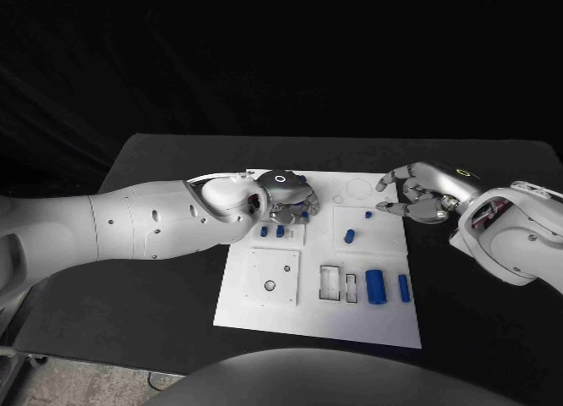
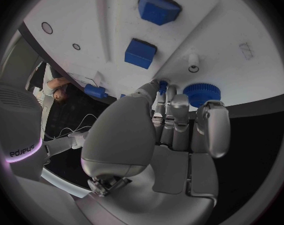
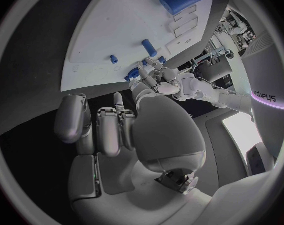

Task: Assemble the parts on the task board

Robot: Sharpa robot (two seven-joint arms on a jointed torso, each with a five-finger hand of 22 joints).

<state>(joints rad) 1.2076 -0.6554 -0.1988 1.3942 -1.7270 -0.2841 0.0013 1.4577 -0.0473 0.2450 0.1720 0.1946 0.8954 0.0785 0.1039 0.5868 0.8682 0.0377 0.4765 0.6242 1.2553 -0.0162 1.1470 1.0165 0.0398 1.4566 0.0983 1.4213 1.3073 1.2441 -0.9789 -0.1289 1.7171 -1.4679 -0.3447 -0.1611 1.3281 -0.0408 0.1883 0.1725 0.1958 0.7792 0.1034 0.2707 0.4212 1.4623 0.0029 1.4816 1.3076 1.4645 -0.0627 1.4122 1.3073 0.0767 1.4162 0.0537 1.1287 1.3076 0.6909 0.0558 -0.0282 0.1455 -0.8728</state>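
On the black table (image 1: 160,169) lies the white rectangular task board (image 1: 300,326), with the small blue parts spread over it. The robot's left hand (image 1: 281,196), silver and many-fingered, hangs over the board's far left area, its fingers pointing down toward the plate; in the left wrist view the tip of one finger (image 2: 149,90) touches a small blue peg (image 2: 162,87), but whether the peg is pinched or merely touched cannot be told. Just beside that hand sits a blue toothed gear wheel (image 2: 199,95), flat on the board near its far edge. Two small blue pegs (image 1: 272,230) stand near the board's left edge, just nearer than the left hand. A short blue cylinder (image 1: 350,237) lies toward the middle of the board, with a tinier blue pin (image 1: 368,214) near it on the far side. Toward the board's near right corner, a larger blue cylinder (image 1: 375,287) lies beside a slim blue bar (image 1: 403,288), and two pale rectangular slots (image 1: 340,283) sit just to their left. The right hand (image 1: 418,194) hovers at the board's far right edge, fingers apart and loosely curled, holding nothing; the right wrist view shows its fingers (image 3: 107,130) above the dark table beside the board.
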